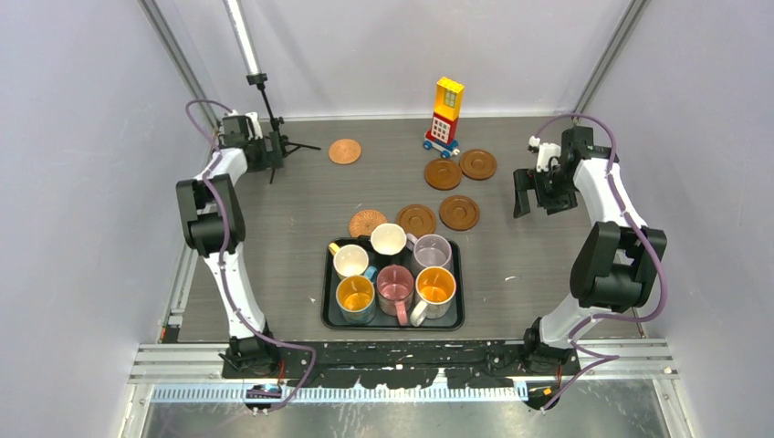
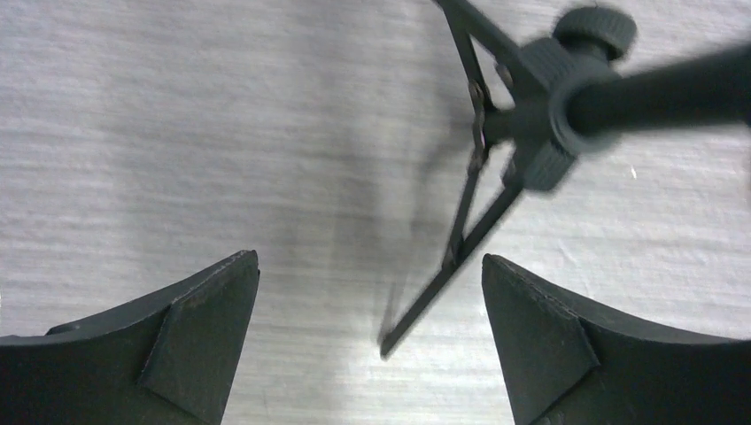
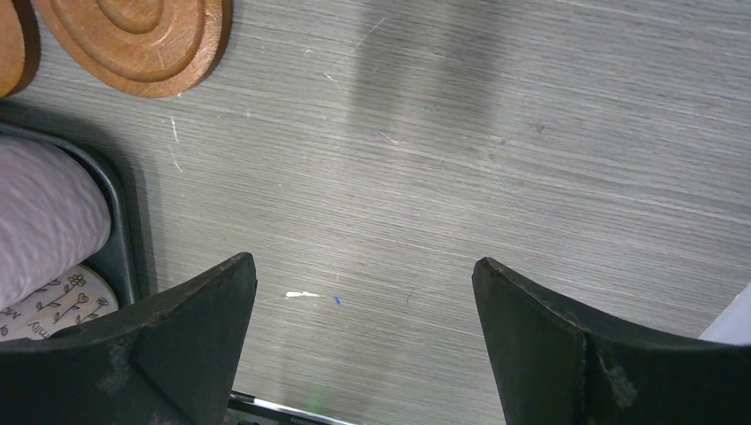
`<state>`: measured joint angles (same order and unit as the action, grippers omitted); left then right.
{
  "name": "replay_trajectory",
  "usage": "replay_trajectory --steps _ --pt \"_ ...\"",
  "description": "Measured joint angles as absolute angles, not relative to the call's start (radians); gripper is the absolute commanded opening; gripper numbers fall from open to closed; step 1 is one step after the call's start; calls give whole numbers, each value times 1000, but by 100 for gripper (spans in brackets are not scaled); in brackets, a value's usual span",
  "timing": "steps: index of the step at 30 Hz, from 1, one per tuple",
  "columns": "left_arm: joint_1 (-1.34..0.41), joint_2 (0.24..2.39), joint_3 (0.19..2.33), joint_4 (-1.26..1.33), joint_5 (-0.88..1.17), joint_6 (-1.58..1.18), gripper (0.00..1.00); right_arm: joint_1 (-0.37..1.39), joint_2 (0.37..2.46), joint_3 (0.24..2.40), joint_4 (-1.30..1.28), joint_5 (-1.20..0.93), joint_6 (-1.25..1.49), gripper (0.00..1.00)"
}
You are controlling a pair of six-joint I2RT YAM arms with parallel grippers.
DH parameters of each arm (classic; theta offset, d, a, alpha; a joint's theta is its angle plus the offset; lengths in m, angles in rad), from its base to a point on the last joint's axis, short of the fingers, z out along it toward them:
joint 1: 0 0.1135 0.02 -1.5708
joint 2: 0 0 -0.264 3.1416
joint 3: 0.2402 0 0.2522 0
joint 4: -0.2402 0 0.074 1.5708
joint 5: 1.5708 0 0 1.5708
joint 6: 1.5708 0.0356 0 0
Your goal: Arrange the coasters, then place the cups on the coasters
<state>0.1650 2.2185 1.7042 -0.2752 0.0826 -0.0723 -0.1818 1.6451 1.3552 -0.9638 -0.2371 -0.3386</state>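
Note:
Several round brown coasters lie on the table behind the tray: one far back (image 1: 344, 151), two by the toy (image 1: 443, 173) (image 1: 477, 164), and three in a row (image 1: 367, 223) (image 1: 416, 219) (image 1: 459, 213). Several cups stand in the black tray (image 1: 392, 326), among them cream (image 1: 388, 239), lilac (image 1: 433, 252) and pink (image 1: 394, 285). My left gripper (image 1: 271, 157) (image 2: 367, 257) is open over bare table at the back left. My right gripper (image 1: 534, 203) (image 3: 363, 261) is open and empty, right of the coasters. The right wrist view catches a coaster (image 3: 133, 35), the lilac cup (image 3: 44, 212) and the tray rim (image 3: 120, 221).
A black tripod stand (image 1: 269, 119) (image 2: 531, 115) rises right beside my left gripper, one leg reaching between its fingers in the wrist view. A yellow and red toy brick tower (image 1: 445, 114) stands at the back centre. Walls enclose the table on three sides.

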Motion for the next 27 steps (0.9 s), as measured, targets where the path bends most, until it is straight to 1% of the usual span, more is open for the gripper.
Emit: replay_trajectory --steps 4,9,13,15,21,27 --pt "179 2115 1605 -292 141 -62 100 -173 1651 1365 -965 -257 -339 96" --pt "219 1891 1472 -321 244 -33 99 -149 1661 1373 -965 -277 -339 96" --pt "235 1738 1426 -379 356 64 96 -115 1666 1379 -965 -293 -339 96" --pt "213 1689 1423 -439 407 136 95 -96 1669 1382 -962 -300 -340 96" --pt "18 1649 1383 -605 470 311 86 -34 1690 1383 -941 -328 -332 95" --pt "-228 1690 1351 -656 414 373 75 38 1718 1390 -915 -355 -297 95"
